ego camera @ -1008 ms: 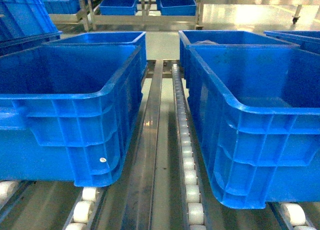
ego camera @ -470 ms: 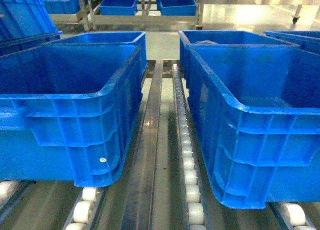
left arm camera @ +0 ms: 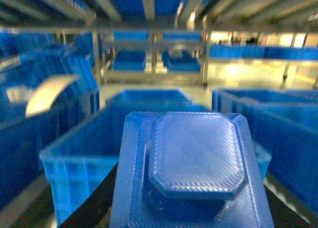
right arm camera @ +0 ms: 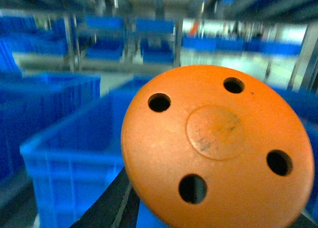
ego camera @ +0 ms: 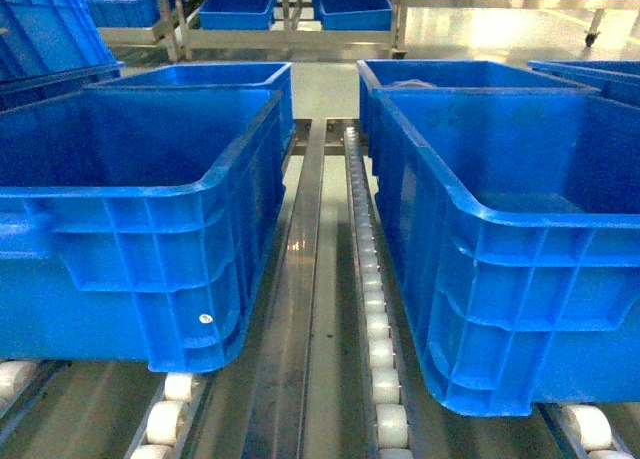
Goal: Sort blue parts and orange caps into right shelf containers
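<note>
A blue part (left arm camera: 194, 158), a flat textured plate with a raised octagonal boss, fills the lower left wrist view. My left gripper (left arm camera: 191, 210) is shut on it, with a dark finger (left arm camera: 94, 208) showing on each side of it. An orange cap (right arm camera: 216, 148), a round disc with several holes, fills the right wrist view. My right gripper (right arm camera: 213, 210) is shut on it, one dark finger (right arm camera: 107, 203) showing at its lower left. Neither gripper appears in the head view. Two deep blue containers stand in front: a left one (ego camera: 150, 194) and a right one (ego camera: 470, 211), both showing bare insides.
The crates rest on a roller conveyor with white rollers (ego camera: 375, 329) and a steel rail (ego camera: 300, 279) between them. Two more blue crates (ego camera: 210, 74) stand behind, and racks with smaller blue bins (ego camera: 240, 14) lie further back. A stacked crate (ego camera: 45, 29) sits far left.
</note>
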